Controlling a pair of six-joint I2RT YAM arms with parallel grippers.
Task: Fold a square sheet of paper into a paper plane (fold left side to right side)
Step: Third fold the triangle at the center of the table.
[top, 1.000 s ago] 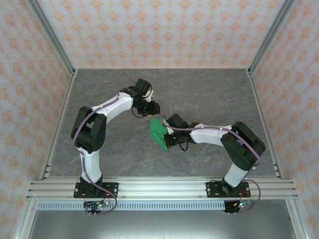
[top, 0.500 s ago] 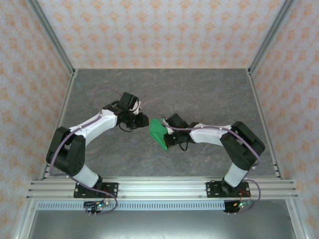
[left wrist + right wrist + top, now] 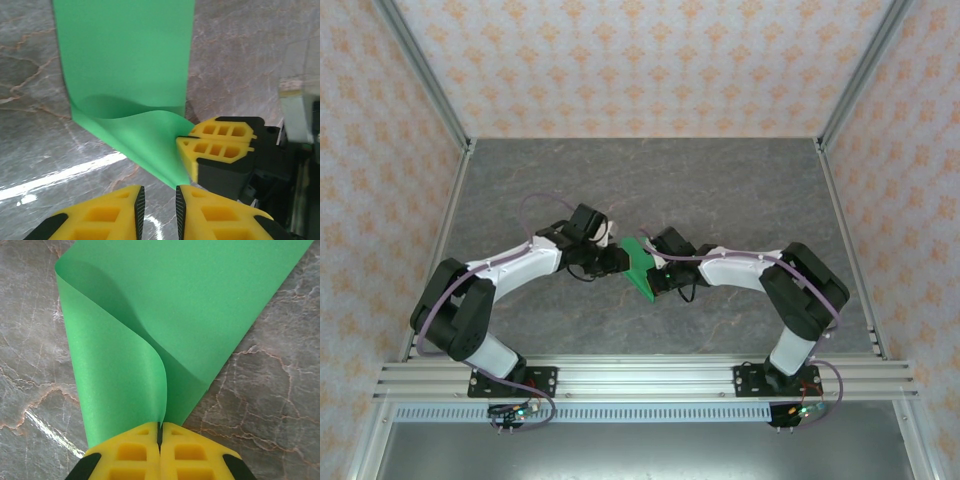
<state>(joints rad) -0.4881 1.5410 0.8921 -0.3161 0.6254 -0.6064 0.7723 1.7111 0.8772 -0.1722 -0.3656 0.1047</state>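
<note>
The right tool (image 3: 160,432) is clamping the doubled square sheet of paper (image 3: 200,305); the left tool (image 3: 160,202), narrowly parted and empty, is facing its bulging fold directly ahead.

1. The table (image 3: 740,190) is grey, with thin pale and brown lines, like stone.
2. A bright white streak of light shines on it, just ahead and to the left of the left gripper (image 3: 160,195).
3. The square sheet of paper (image 3: 200,305) is bright green. Most of it lies flat on the table, in front of the right gripper (image 3: 160,432).
4. One side of the paper lifts off the table and curls back to the right fingertips, which pinch it.
5. Grey table shows on both sides of those fingers.
</note>
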